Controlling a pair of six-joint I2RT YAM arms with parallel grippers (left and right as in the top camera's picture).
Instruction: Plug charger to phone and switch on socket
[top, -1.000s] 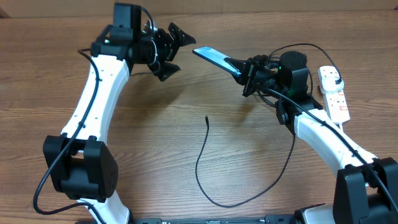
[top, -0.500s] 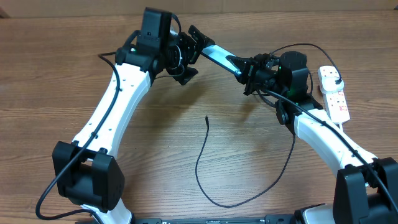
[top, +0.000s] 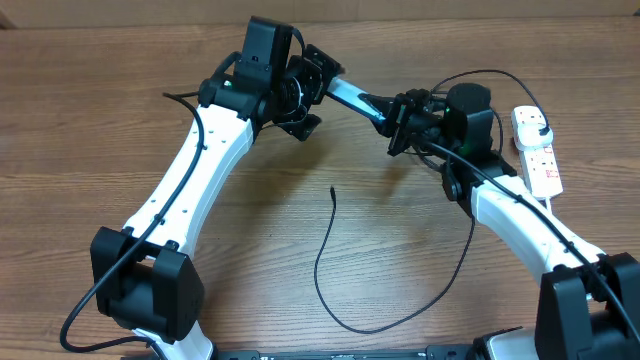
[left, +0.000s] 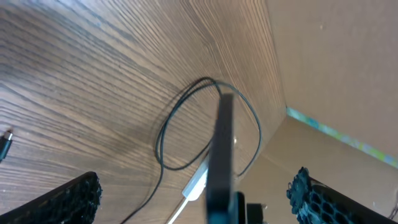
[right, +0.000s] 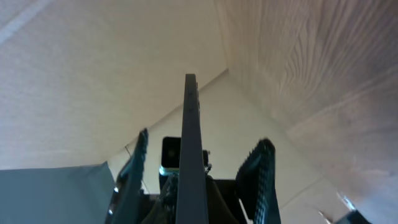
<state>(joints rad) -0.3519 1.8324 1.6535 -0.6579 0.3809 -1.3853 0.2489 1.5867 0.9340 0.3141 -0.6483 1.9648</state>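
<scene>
Above the desk (top: 100, 130), the phone (top: 355, 98) is held aloft, one end clamped in the right end effector (top: 388, 113) and its long axis running straight toward the left end effector (top: 314, 95). That one stands wide, fingers (left: 71, 199) either side of the phone's free end, not touching; the charger (top: 334, 205) lies on the desk below the phone.

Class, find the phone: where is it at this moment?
In the overhead view the phone sits top centre, held above the table by the right gripper, its far end inside the open left gripper.
</scene>
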